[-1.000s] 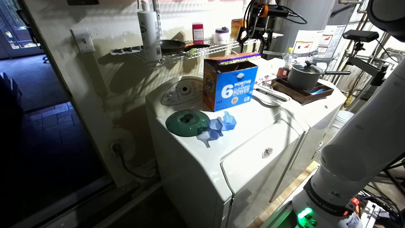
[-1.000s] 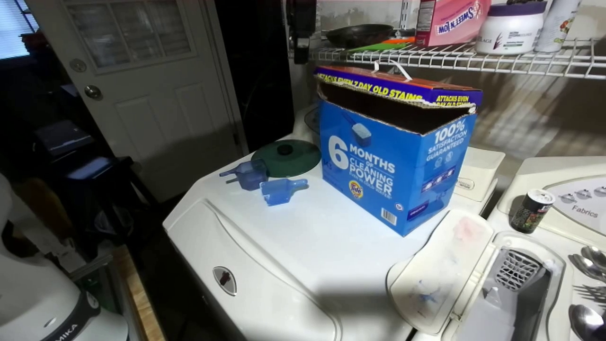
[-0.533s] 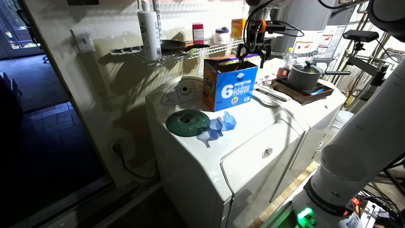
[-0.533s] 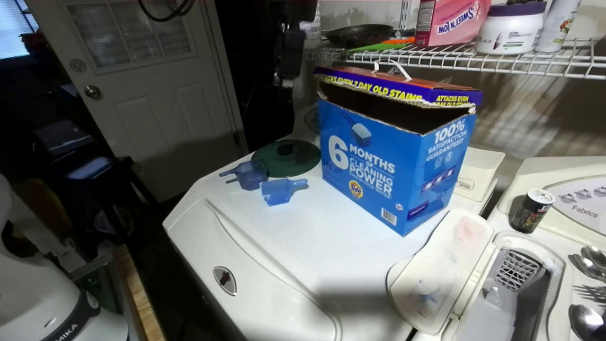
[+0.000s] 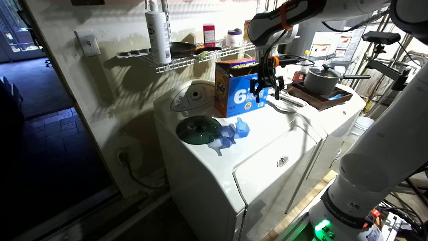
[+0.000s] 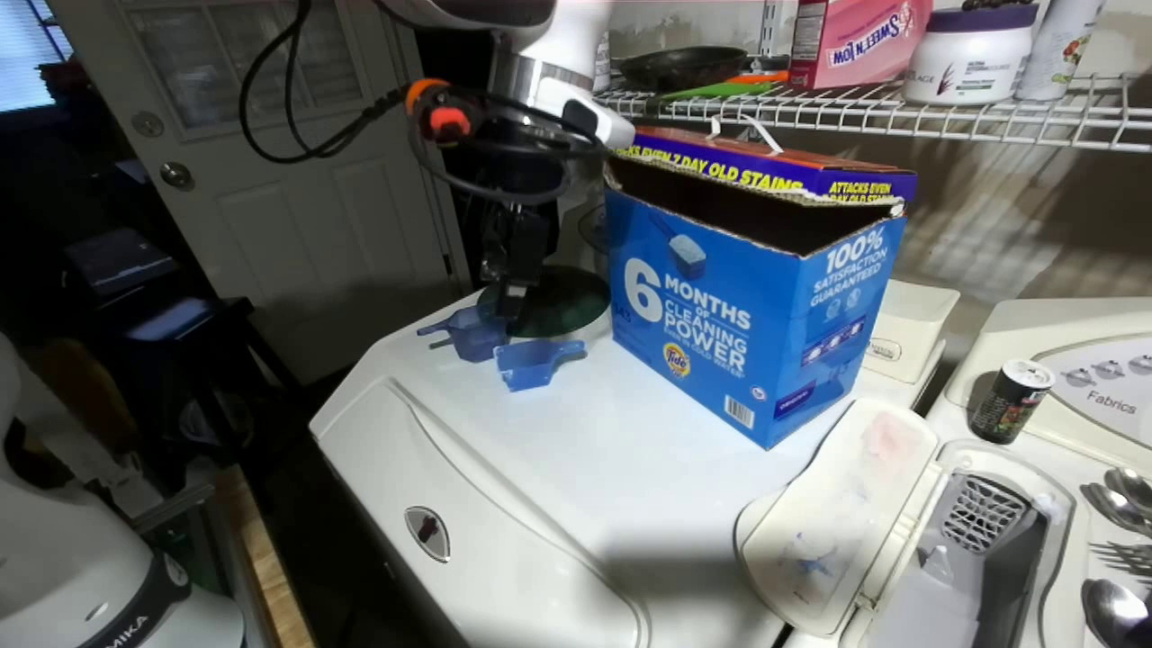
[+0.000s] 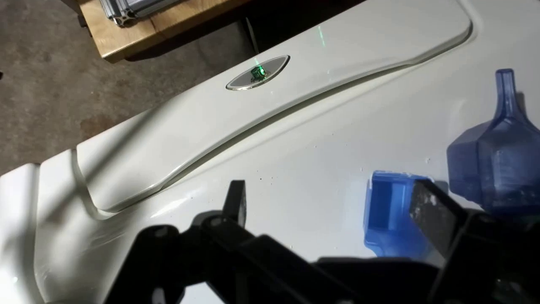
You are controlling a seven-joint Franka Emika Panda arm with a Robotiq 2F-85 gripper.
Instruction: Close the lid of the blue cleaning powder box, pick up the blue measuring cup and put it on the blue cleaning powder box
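Note:
The blue cleaning powder box (image 5: 240,97) stands upright on the white washer, its dark inside showing below the raised lid (image 6: 765,171), purple and orange outside. Two translucent blue measuring cups lie in front of it: a lighter one (image 6: 526,364) and a darker one (image 6: 477,333). My gripper (image 5: 267,95) hangs above the washer top, overlapping the box front in that exterior view. In the wrist view my gripper (image 7: 329,207) is open and nothing is held. Its right finger (image 7: 436,215) covers part of the lighter cup (image 7: 388,207); the darker cup (image 7: 502,160) lies further right.
A green round disc (image 5: 197,130) lies beside the cups. A wire shelf (image 6: 864,112) with several goods runs above the box. Right of the box are an opened white dispenser (image 6: 837,522), a black can (image 6: 1012,400) and a pot (image 5: 321,80) on a brown tray.
My gripper has come down from shelf height to in front of the box, staying open. The box, lid and cups have not moved.

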